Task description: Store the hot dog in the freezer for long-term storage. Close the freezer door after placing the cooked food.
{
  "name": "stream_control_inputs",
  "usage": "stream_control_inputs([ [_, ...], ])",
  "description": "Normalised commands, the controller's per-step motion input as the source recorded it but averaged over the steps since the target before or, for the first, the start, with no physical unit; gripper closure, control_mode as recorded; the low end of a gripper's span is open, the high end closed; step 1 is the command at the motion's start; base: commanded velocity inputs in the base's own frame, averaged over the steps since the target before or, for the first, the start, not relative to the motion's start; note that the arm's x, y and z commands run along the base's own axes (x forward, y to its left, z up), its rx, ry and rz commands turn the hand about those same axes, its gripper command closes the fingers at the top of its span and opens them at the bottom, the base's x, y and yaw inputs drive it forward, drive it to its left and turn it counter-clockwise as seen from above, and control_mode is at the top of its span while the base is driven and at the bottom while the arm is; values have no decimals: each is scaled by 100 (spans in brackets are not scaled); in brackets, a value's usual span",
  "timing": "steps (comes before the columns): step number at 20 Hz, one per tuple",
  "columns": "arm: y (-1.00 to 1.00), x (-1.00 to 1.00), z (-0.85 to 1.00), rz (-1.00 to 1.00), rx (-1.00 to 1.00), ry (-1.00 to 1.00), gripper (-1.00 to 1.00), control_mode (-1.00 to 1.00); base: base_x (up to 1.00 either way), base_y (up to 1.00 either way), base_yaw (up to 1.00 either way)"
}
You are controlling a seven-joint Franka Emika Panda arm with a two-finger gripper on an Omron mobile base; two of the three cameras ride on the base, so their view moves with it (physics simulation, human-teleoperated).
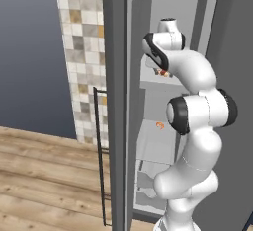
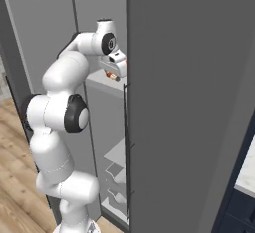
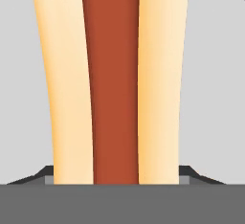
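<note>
Right now, gripper (image 2: 112, 75) clamped on hot dog (image 3: 114, 84), bun btwn fingertips, over freezer (image 1: 163, 84) shelf.

The hot dog (image 3: 115, 79) is cut off top and bottom, hiding its ends.

The hot dog (image 3: 115, 84) runs top to bottom through the middle of the hand view, a red-brown sausage between two pale tan bun halves, against a plain pale grey surface; in the left base view a small red and tan bit of it (image 1: 162, 72) shows at upper centre, over a pale shelf. The freezer (image 1: 168, 126) is a tall grey unit with pale shelves and drawers inside. Its door (image 1: 117, 126) stands open at centre left, edge-on, with a thin dark bar handle.
</note>
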Motion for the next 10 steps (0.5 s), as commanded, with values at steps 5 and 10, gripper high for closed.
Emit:
stream_control_inputs([
  [5,-20,47,-23,0,0,0,100,-100,0,0,0],
  [10,-3,14,-17,0,0,0,100,-100,0,0,0],
])
